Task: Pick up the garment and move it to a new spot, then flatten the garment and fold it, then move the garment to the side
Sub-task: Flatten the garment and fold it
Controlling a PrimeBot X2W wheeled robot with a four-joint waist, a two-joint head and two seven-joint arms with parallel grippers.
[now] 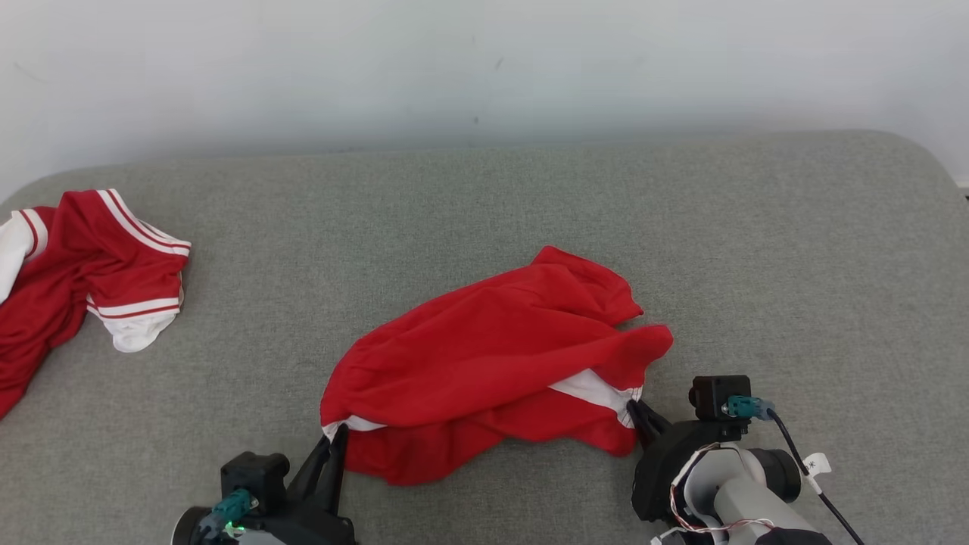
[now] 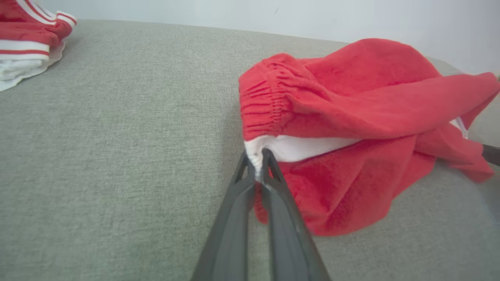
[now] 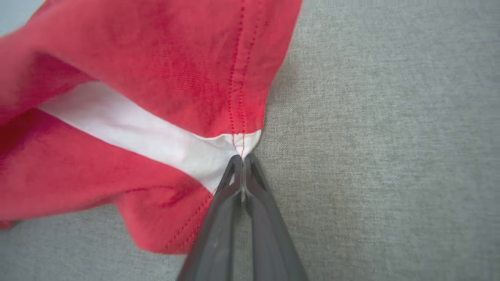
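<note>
Grey padded surface (image 1: 757, 250): red shorts (image 1: 492, 348) crumpled between the claws, left gripper (image 1: 338, 433) and right gripper (image 1: 634, 409) each pinched tight on a white-edged corner at its tips; pick-up in hand, next likely needs an even, joint lift.

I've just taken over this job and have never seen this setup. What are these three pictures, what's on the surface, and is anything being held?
It's a two-armed robot. The wide picture looks down from its head; the other two look along each arm. On the grey surface lie a crumpled red garment, centre, and a red-and-white garment at the left. The left fingers pinch the red garment's white band at one end, the right fingers at the other.
</note>
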